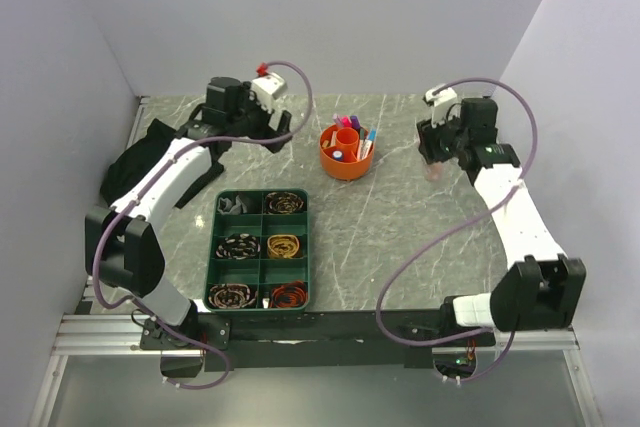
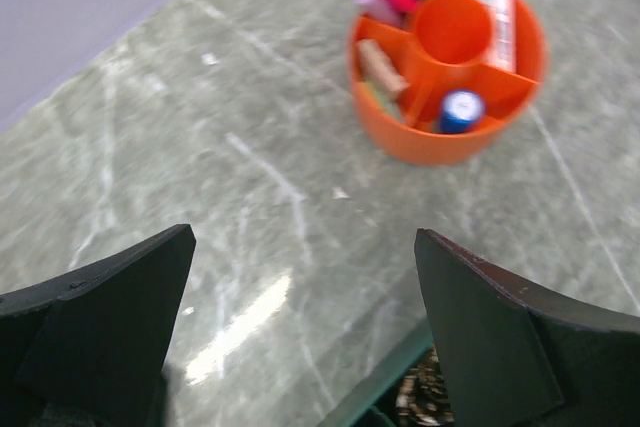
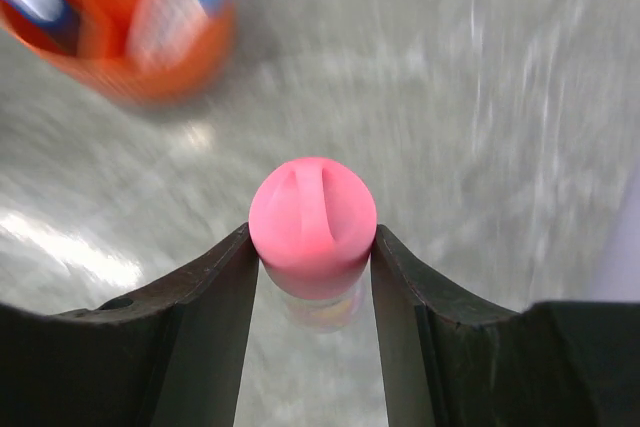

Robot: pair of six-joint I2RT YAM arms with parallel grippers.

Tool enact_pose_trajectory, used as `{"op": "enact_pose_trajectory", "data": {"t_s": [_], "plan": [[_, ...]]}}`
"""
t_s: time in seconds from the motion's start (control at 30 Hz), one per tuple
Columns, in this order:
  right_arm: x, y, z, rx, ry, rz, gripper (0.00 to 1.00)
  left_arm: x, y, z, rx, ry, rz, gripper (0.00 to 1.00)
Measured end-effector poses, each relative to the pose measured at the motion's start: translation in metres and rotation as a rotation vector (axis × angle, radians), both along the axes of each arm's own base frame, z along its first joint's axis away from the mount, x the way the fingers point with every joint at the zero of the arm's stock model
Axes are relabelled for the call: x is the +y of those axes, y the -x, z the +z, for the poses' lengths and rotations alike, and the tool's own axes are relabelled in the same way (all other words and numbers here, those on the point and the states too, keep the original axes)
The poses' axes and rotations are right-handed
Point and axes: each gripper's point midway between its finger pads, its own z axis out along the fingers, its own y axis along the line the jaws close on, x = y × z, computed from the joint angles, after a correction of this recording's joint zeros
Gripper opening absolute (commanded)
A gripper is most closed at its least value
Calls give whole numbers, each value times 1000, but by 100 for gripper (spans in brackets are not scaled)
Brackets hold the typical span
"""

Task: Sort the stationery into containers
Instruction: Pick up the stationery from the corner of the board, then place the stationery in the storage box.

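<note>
The round orange pot (image 1: 345,153) stands at the back middle of the table, with pink, purple and blue pens and a blue-capped piece in its sections; it also shows in the left wrist view (image 2: 447,67) and blurred in the right wrist view (image 3: 120,22). My right gripper (image 3: 312,237) is shut on a pink-capped bottle (image 3: 313,222) and holds it upright, right of the pot (image 1: 432,169). My left gripper (image 2: 305,247) is open and empty above the table, left of the pot (image 1: 262,127).
A green divided tray (image 1: 260,247) with coiled bands in its compartments lies at the front left. A black cloth (image 1: 145,152) lies at the far left. Grey walls close in the back and both sides.
</note>
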Motion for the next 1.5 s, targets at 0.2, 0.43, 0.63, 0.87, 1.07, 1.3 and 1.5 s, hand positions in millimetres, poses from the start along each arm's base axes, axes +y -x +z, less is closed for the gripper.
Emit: {"op": "enact_pose_trajectory", "data": {"t_s": [0.2,0.43,0.63,0.87,1.07,1.3,1.5], "plan": [[58,-2,69,-342,-180,209,0,33,-17,1,2,13,110,99],[135,-16,99,-500,-365,398,0,44,-20,-1,10,3,144,99],[180,-47,77,-472,-441,460,0,49,-18,-7,34,-18,161,99],[192,-75,56,-427,-441,461,0,52,-20,-3,25,-27,178,99],[195,-84,57,-430,-435,463,0,52,-21,-3,23,-27,182,99],[197,-95,36,-369,-415,453,0,52,-23,3,11,-22,183,99],[194,-94,22,-337,-376,457,0,51,-23,3,13,-18,183,99]]}}
